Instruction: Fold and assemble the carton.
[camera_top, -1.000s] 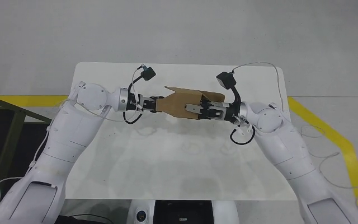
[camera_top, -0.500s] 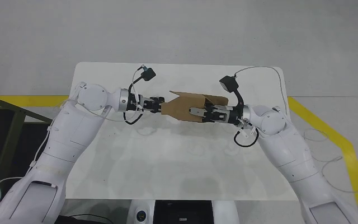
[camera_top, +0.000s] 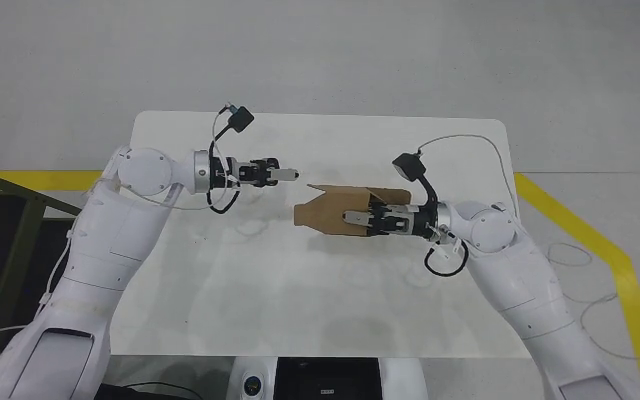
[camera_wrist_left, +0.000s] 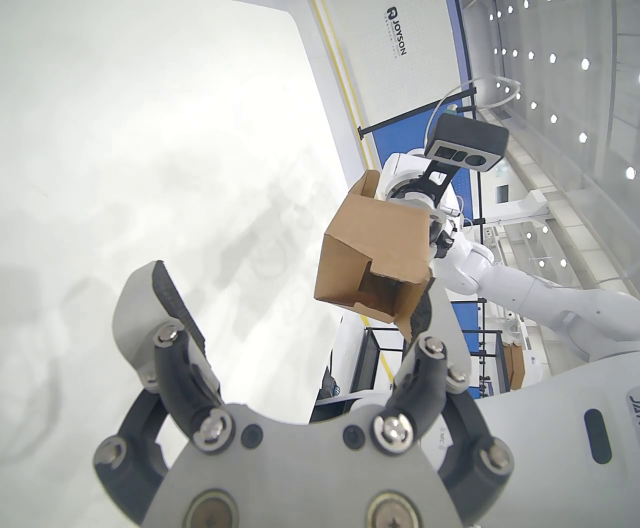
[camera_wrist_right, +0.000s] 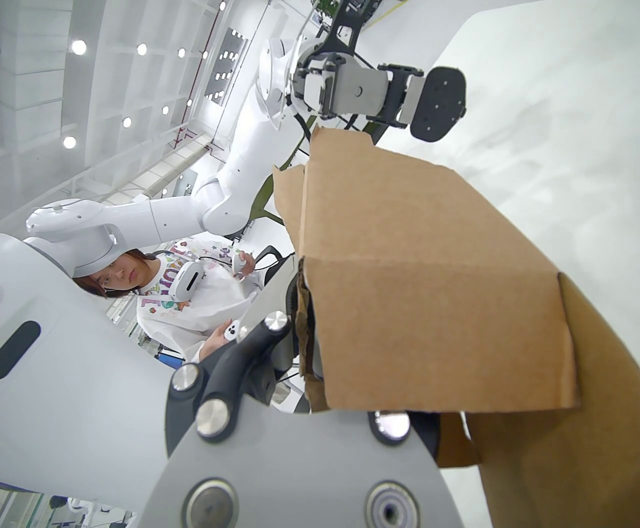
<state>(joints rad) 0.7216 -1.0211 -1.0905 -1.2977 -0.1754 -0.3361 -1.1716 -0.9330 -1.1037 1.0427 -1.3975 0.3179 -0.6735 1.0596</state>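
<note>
carton (camera_top: 330, 207) clamped in right claw (camera_top: 353, 217) | left claw (camera_top: 289, 174) spread, apart

1. The carton (camera_top: 335, 205), right of centre in the top view, is brown corrugated cardboard. It is matt and faintly fibrous, with creased fold lines and rough, ragged cut edges at its flaps.
2. The counter (camera_top: 300, 300) is white and smooth, with a dull sheen that carries soft, blurred reflections.
3. The left end effector (camera_wrist_left: 292, 295) has fingers (camera_wrist_left: 134, 312) in smooth, satin pale grey, faced with black ribbed pads (camera_wrist_left: 175, 305) that look like rubber. Its links are matt black plastic.
4. Its base plate (camera_wrist_left: 300, 480) is matt brushed grey metal, with shiny metal screws.
5. The right end effector (camera_top: 352, 217) has the same brushed metal plate, black links and polished screw heads.
</note>
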